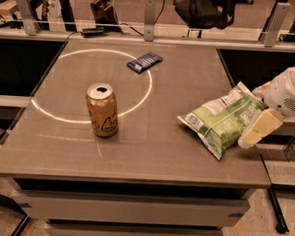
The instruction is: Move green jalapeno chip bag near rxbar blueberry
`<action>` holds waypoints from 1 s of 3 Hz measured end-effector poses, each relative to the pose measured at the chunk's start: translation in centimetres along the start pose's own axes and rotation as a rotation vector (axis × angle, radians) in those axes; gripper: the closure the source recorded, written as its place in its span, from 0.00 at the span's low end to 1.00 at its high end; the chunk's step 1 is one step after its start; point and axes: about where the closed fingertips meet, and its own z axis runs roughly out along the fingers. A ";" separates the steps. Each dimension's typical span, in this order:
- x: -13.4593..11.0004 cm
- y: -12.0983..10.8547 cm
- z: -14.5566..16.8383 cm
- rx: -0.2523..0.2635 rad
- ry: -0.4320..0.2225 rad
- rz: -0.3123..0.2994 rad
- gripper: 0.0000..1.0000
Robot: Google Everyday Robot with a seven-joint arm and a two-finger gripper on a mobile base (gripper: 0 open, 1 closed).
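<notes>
The green jalapeno chip bag lies crinkled at the table's right edge, its left end on the tabletop and its right end raised a little. My gripper reaches in from the right, with one cream finger in front of the bag's right end and the other behind it, not yet shut on the bag. The rxbar blueberry is a small dark-blue bar lying flat at the far middle of the table, well apart from the bag.
A tan drink can stands upright left of centre, on a white ring marked on the grey table. A rail with metal posts runs along the far edge. The table's right edge is just under the gripper.
</notes>
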 end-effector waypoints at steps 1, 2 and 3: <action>-0.4 0.4 1.1 -0.057 0.001 0.003 0.16; -0.1 0.9 1.9 -0.108 0.029 0.019 0.40; 0.5 1.2 2.3 -0.133 0.053 0.048 0.63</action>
